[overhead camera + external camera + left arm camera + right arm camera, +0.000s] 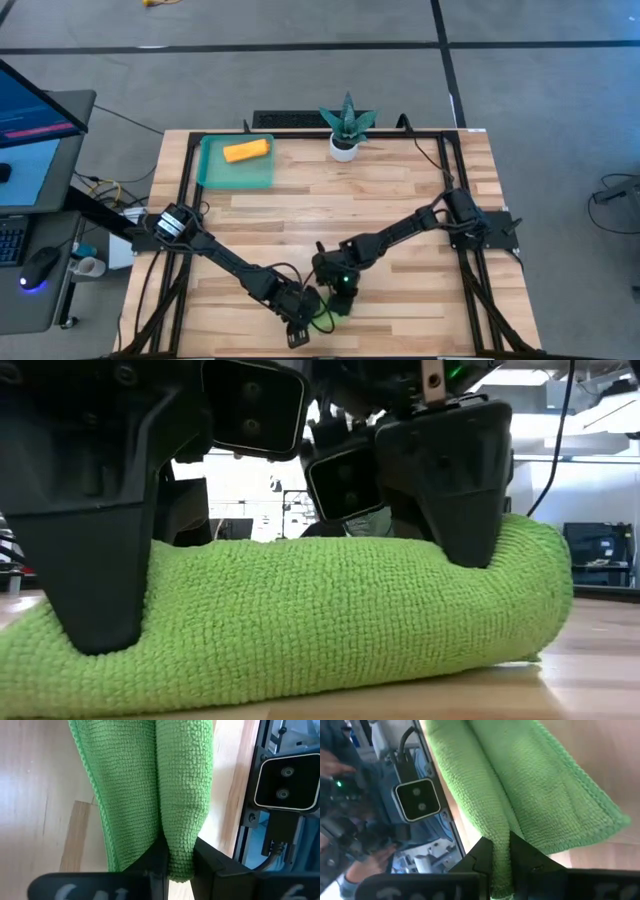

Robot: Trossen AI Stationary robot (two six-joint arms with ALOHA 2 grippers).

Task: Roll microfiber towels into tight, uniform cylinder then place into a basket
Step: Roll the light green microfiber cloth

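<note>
1. At the table's [400, 200] far left corner sits the teal basket [212, 175], with the rolled orange towel [246, 151] lying inside it.
2. My left gripper [178, 862] is down at the near edge of the table, its fingers [150, 860] pinched together on a fold of the green towel [320, 620].
3. The green towel lies on the wood as a thick, loose roll, stretched between my two grippers.
4. My right gripper [501, 855] is just beside the left one, its fingers [480, 851] likewise clamped on a ridge of the same green towel.
5. Far back, right of the basket, stands a small potted plant [346, 128].
</note>
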